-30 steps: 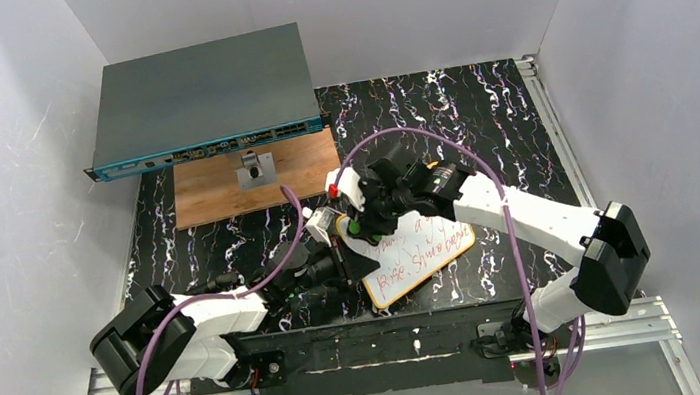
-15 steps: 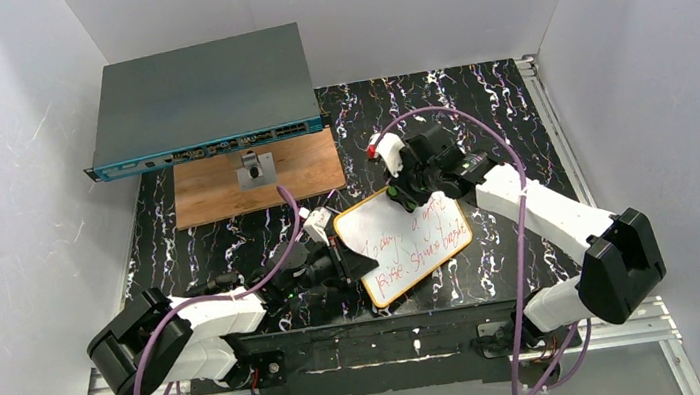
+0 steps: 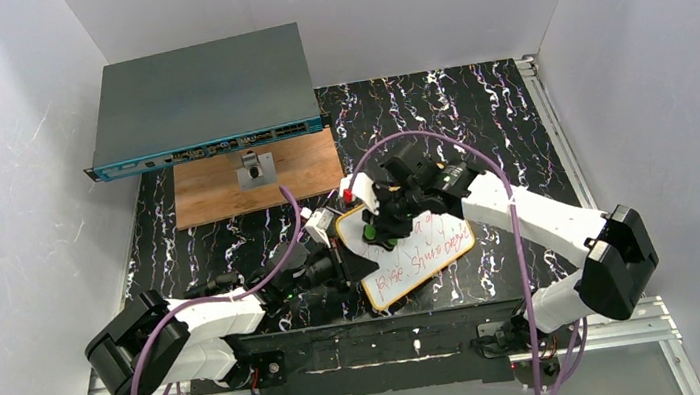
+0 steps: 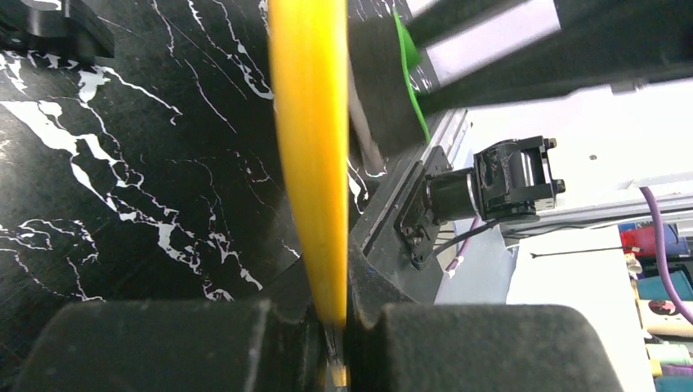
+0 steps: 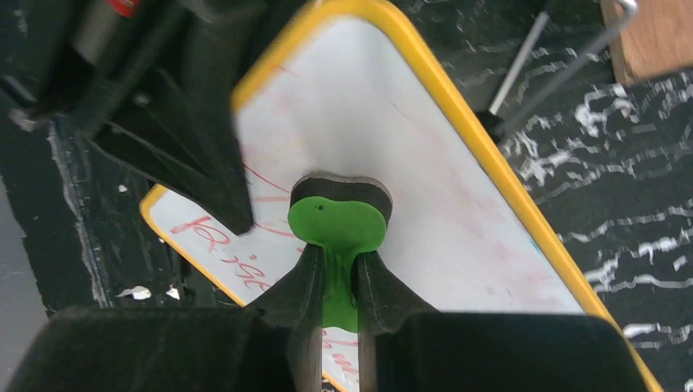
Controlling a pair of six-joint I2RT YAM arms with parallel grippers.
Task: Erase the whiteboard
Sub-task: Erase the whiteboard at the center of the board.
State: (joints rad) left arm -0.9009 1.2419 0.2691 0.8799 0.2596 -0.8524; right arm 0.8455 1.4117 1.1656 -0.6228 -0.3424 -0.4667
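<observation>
The right end effector point(image 5: 333, 278), clamped on a green eraser point(image 5: 337, 220), presses it to the yellow-framed whiteboard point(image 5: 392, 139) at mid-frame, whose edge the left end effector point(image 4: 331, 322) pinches.

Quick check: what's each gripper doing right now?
Left gripper: closed on the yellow rim of the whiteboard.
Right gripper: closed, holding the green eraser.

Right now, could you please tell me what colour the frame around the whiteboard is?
Yellow. The whiteboard's frame shows best in the right wrist view, running along the white writing surface.
</observation>
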